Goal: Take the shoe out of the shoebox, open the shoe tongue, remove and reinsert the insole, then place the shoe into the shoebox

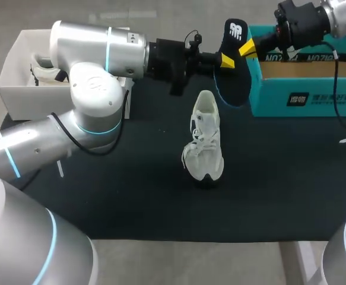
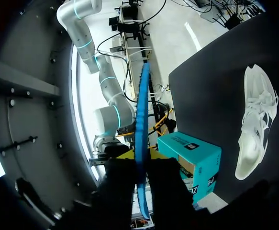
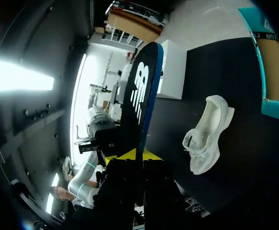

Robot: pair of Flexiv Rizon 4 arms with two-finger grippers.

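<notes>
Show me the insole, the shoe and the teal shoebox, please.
insole (image 1: 235,83): head view, its dark lower half.
shoe (image 1: 204,140): head view, its laces.
teal shoebox (image 1: 273,98): head view, front wall.

- A robotics lab, by every sign a test bench.
- Two silver jointed arms, the left arm (image 1: 95,77) and the right arm (image 1: 340,13) (the left one ringed with blue light), stand at one table (image 1: 303,261).
- A black mat (image 1: 131,202) covers its surface.

The left arm (image 1: 89,89) and right arm (image 1: 342,15) consist of silver-grey cylindrical links. Lit blue rings mark the left arm's joints. Black wrist units carry loose black cables. The left gripper (image 1: 225,59) and right gripper (image 1: 248,47) have yellow tips.
</notes>
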